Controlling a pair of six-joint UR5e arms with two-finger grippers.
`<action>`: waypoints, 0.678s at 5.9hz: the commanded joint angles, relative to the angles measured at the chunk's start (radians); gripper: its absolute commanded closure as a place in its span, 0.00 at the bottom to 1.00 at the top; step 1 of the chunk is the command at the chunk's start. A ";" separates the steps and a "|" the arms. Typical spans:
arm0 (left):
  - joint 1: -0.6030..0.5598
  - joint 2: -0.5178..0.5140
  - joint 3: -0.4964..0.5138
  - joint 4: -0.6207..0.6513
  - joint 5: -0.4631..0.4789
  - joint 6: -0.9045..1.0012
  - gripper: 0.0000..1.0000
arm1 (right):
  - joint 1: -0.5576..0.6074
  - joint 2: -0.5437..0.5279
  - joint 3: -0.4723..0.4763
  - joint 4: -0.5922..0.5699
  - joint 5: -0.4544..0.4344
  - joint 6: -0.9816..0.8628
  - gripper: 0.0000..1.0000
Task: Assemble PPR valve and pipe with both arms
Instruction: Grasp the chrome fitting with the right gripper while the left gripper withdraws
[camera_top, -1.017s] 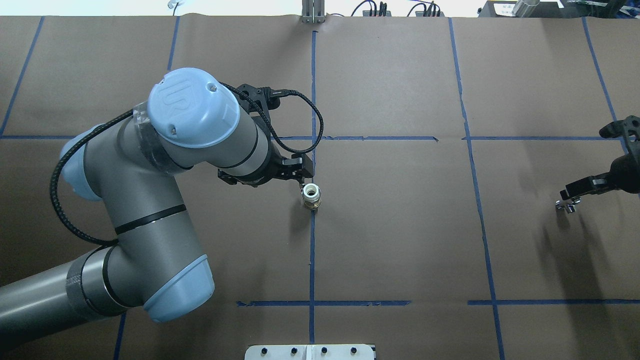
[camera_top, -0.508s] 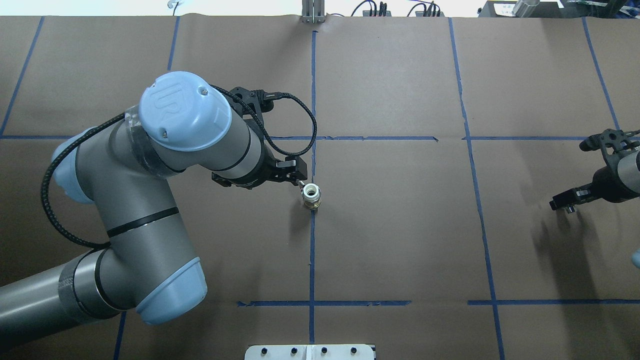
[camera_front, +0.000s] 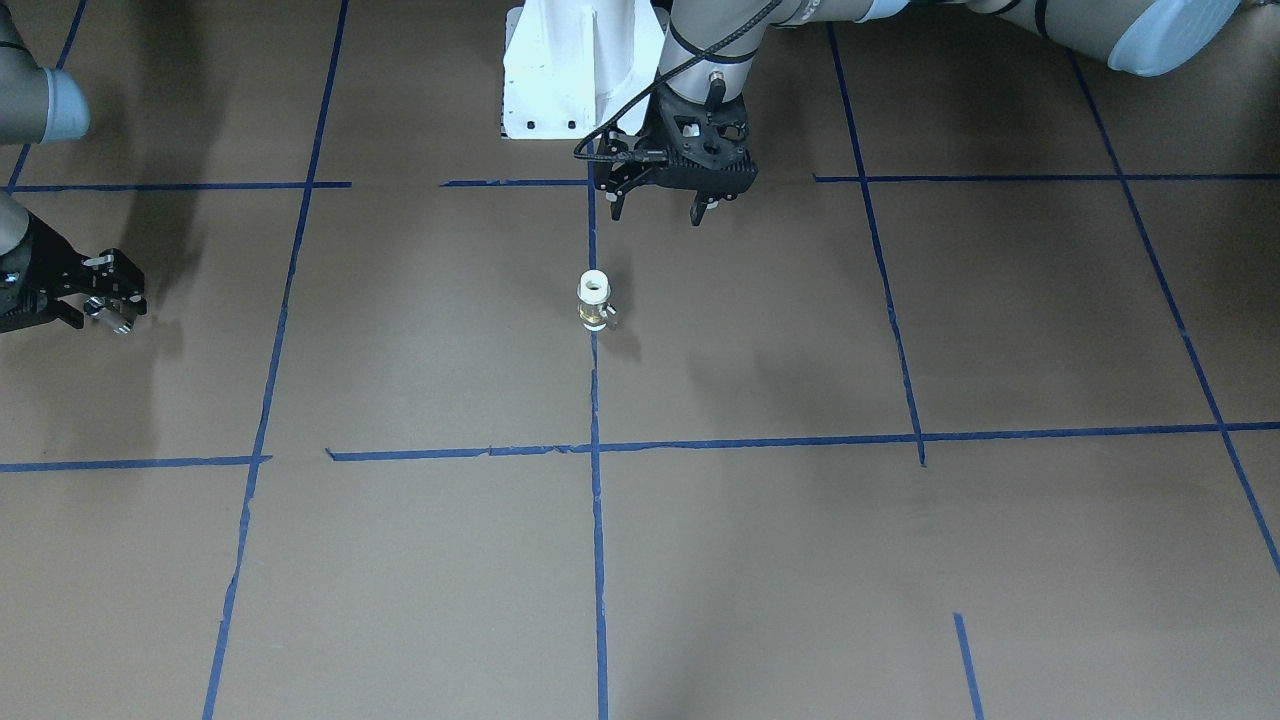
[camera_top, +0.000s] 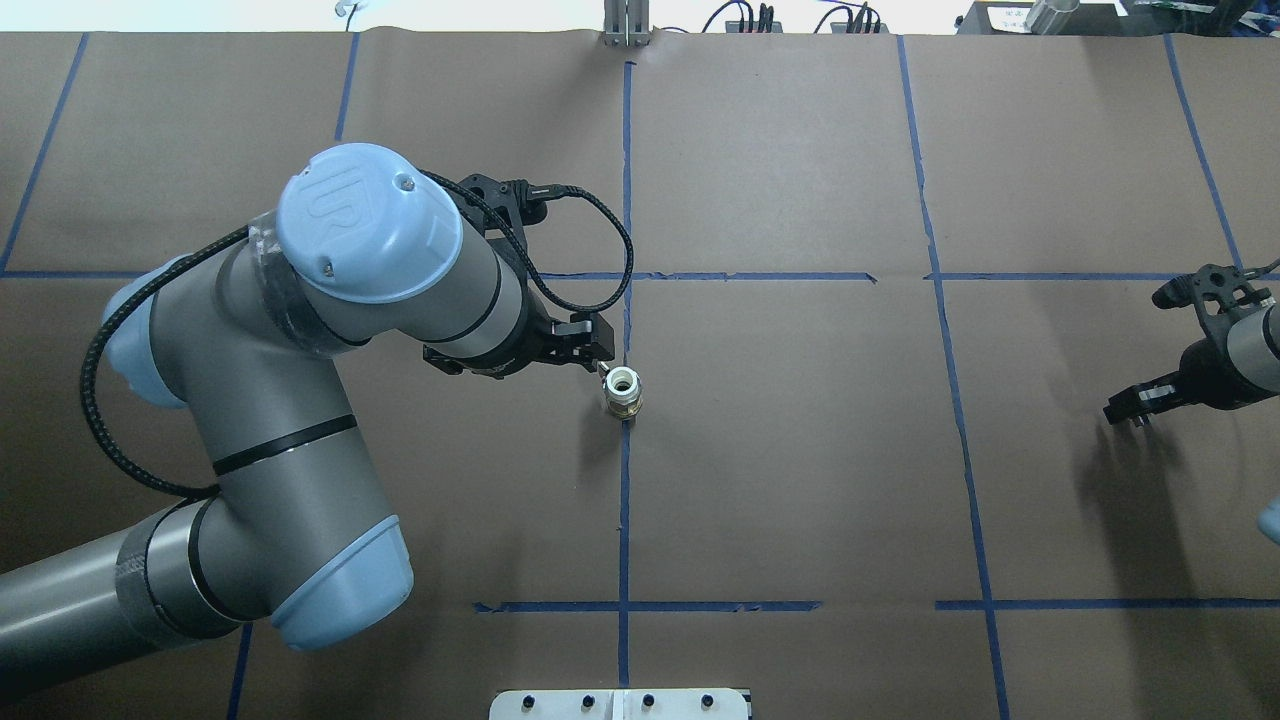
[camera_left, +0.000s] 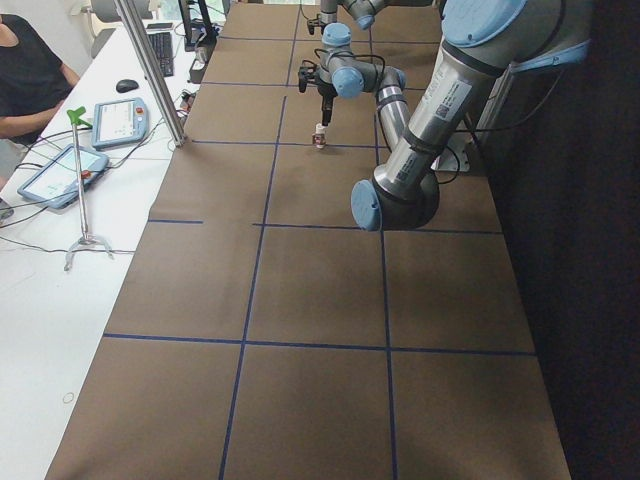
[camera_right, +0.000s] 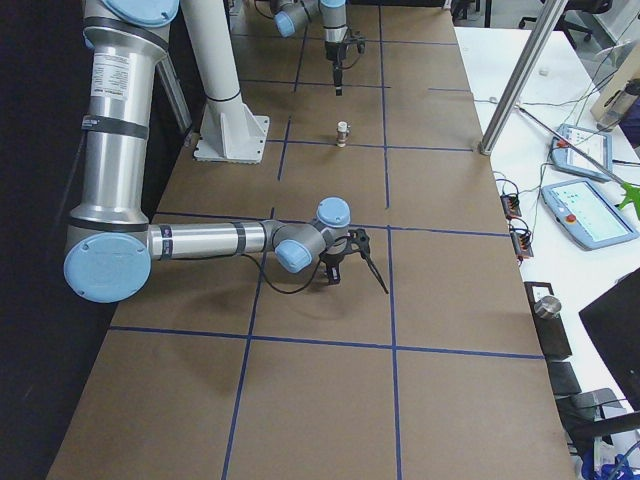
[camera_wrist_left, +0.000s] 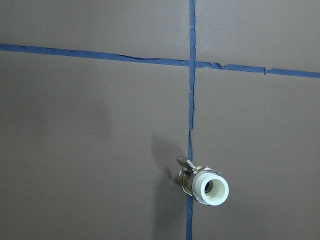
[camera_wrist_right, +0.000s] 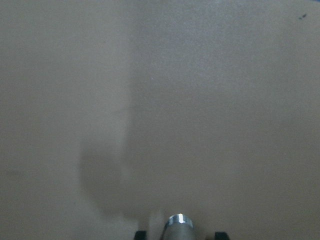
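The PPR valve (camera_top: 622, 390) stands upright on the centre blue tape line, white collar on top, brass middle and small side handle; it also shows in the front view (camera_front: 594, 300) and the left wrist view (camera_wrist_left: 207, 186). My left gripper (camera_front: 658, 212) is open and empty, hovering just on the robot's side of the valve, apart from it; in the overhead view it (camera_top: 598, 358) sits at the valve's upper left. My right gripper (camera_front: 105, 310) is closing on the silver pipe (camera_front: 110, 315) far to the right, above the table. The pipe's end shows in the right wrist view (camera_wrist_right: 179, 226).
The white pedestal (camera_front: 570, 70) stands behind the left gripper. A white mounting plate (camera_top: 620, 703) lies at the near table edge. Blue tape lines grid the brown table cover. A metal post (camera_left: 150, 70) and tablets (camera_left: 120, 120) stand on the operators' side.
My left arm has drawn back slightly to the left, its gripper still beside the valve. My right arm's wrist has swung inward and its gripper has shifted a little left and down to the pipe.
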 joint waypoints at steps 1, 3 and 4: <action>0.001 0.007 -0.002 -0.002 0.000 0.001 0.07 | 0.001 0.025 0.033 -0.003 0.000 -0.020 1.00; 0.000 0.009 -0.011 -0.003 0.000 0.001 0.07 | -0.006 0.087 0.113 -0.012 -0.005 0.090 1.00; 0.000 0.047 -0.028 -0.014 -0.002 0.006 0.07 | -0.050 0.155 0.145 -0.014 -0.005 0.247 1.00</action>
